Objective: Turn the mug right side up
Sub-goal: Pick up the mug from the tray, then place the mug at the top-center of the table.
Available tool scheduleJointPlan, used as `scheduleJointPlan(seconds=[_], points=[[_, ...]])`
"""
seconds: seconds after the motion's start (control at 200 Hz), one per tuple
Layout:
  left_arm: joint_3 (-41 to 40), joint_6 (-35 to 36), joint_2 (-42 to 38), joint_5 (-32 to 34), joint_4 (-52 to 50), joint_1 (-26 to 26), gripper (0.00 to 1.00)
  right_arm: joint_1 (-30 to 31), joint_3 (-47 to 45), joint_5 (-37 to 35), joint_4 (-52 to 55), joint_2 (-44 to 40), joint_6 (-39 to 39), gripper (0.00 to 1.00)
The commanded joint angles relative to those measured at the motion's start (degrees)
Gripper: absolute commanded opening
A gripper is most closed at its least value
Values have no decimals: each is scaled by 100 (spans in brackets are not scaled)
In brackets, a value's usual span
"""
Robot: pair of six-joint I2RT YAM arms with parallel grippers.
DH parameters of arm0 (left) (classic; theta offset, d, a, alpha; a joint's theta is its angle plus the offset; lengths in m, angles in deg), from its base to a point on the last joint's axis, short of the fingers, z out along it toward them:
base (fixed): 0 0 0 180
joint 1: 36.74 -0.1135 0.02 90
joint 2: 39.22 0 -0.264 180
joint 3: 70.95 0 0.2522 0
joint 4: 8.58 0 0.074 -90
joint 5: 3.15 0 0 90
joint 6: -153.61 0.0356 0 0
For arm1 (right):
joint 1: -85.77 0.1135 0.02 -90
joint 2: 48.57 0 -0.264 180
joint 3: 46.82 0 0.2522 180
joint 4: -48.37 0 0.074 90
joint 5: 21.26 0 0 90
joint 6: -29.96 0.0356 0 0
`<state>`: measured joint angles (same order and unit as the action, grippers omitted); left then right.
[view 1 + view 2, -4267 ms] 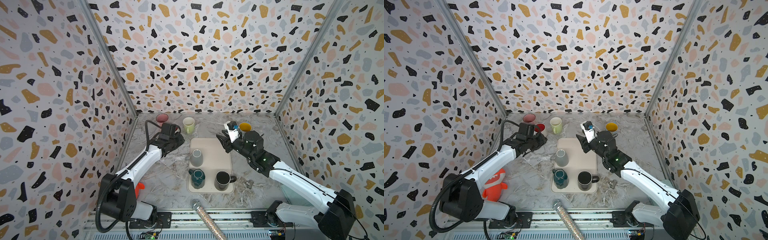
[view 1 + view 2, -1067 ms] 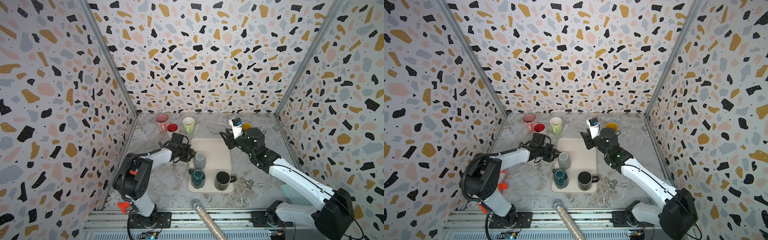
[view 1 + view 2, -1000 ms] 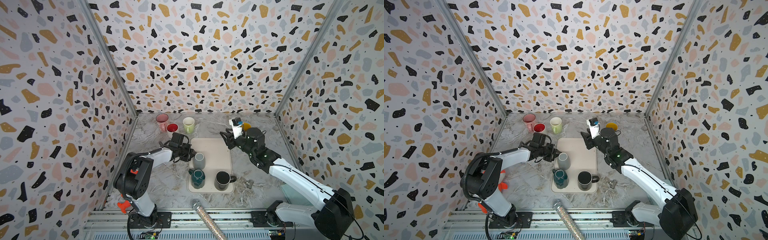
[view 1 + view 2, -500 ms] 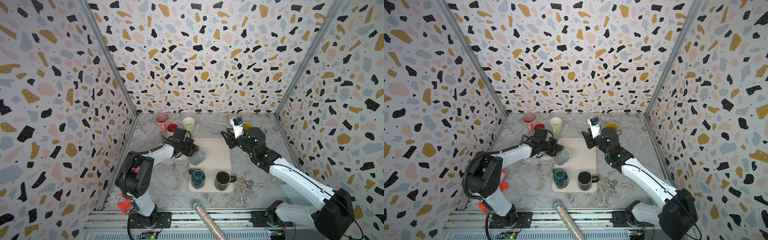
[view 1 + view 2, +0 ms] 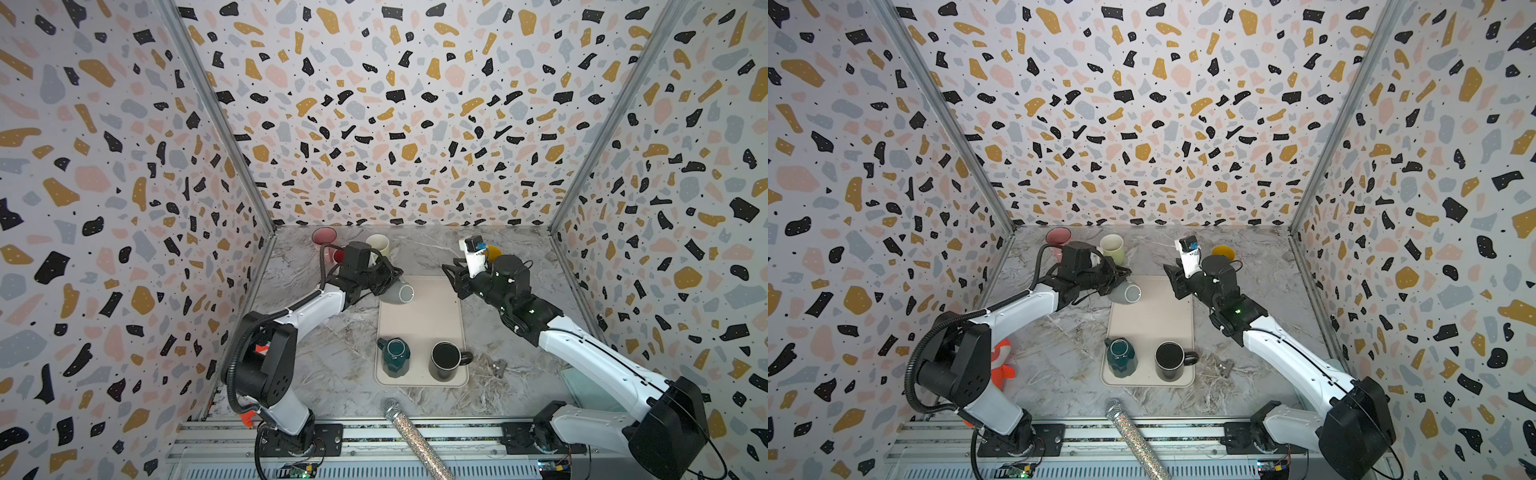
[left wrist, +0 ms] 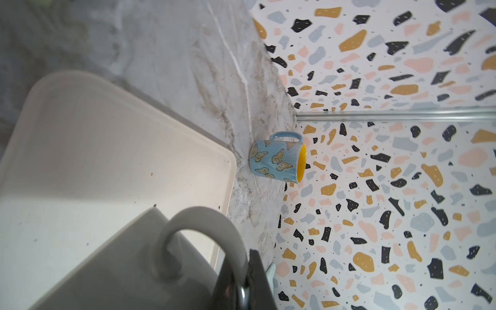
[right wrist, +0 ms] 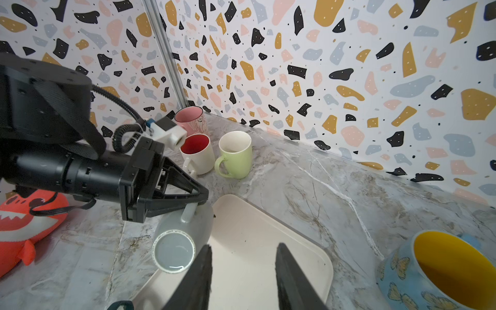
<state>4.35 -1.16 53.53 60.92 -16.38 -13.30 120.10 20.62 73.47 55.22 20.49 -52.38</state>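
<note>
Grey mug [image 5: 397, 292] sideways, perhaps above tray [image 5: 419, 326]

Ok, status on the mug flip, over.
Left gripper shut on grey mug handle. Right gripper open, empty, above tray. Mug tipped sideways at tray's far corner, not yet upright. Teal mug, black mug clear of it.
</note>
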Motion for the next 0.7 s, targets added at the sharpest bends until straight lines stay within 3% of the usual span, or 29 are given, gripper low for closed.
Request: scheduleJointPlan(seconds=[0.0,0.2,0.365,0.551,0.696], points=[[329,1351,-348,157,538,139,0,-25,261,19,212,-104,16,40],[445,3396,-762,1045,324,455,0,-22,583,121,565,43,33,40],[7,4859,-1187,1830,966,839,0,-20,932,367,831,199,92,40],[-568,5900,-1489,2047,1894,1119,0,-18,1281,731,987,401,169,42],[-1022,6672,-1660,2316,2524,1367,0,-3,1447,1082,958,429,182,48]])
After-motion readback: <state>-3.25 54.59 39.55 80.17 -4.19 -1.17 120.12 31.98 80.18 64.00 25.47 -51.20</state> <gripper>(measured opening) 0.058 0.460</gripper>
